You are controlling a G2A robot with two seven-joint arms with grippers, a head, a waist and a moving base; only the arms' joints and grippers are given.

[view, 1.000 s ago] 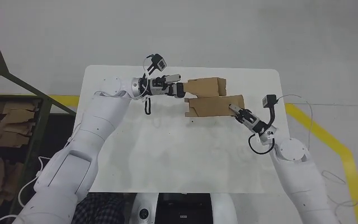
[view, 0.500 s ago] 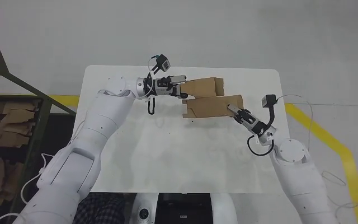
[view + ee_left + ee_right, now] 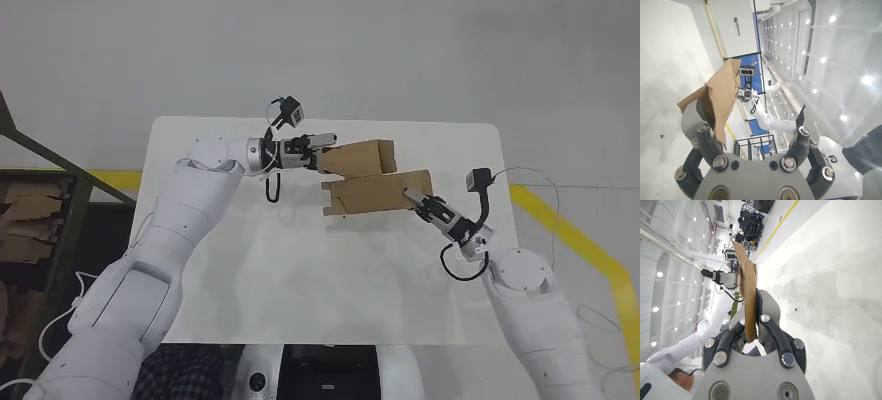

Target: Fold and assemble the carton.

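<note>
Carton (image 3: pixel 375 188), a partly folded brown cardboard blank, seen over the far half of the white table (image 3: pixel 250 290) between the two arms. Right gripper (image 3: pixel 412 194): fingers clamped on the carton's right edge. Left gripper (image 3: pixel 322 148): fingers spread wide, one lying against the carton's left flap.

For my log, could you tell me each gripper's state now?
Left gripper: open.
Right gripper: shut on the brown cardboard carton.
</note>
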